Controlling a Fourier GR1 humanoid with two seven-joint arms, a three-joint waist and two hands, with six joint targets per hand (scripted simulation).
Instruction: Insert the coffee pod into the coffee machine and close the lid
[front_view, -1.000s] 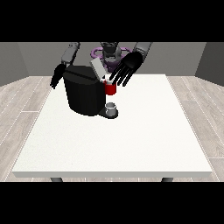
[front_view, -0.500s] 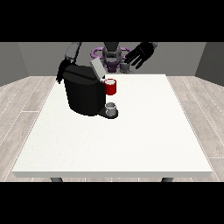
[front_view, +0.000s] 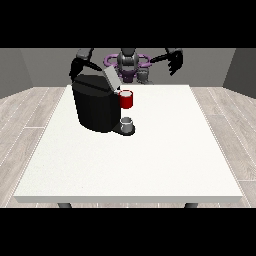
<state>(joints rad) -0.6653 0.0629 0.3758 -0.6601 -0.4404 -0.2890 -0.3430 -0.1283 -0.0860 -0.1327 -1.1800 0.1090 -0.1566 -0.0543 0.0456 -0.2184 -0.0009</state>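
The black coffee machine (front_view: 96, 106) stands on the left part of the white table (front_view: 150, 160). Its grey lid (front_view: 111, 78) is tilted up. A red thing at the machine (front_view: 126, 99) sits at its front, and a grey thing (front_view: 128, 123) stands on the base below. A small grey part of the robot's body shows just behind the far table edge. The hand at the view's right (front_view: 175, 61) hangs in the air, fingers relaxed, holding nothing, well right of the machine. The hand at the view's left (front_view: 78, 65) is just behind the machine's top.
The robot's torso (front_view: 128, 62) is behind the far edge of the table. Grey walls and a wooden floor surround the table.
The hand at the view's right has pulled back from the red thing, rising and moving right. The hand at the view's left has stayed near the machine's top.
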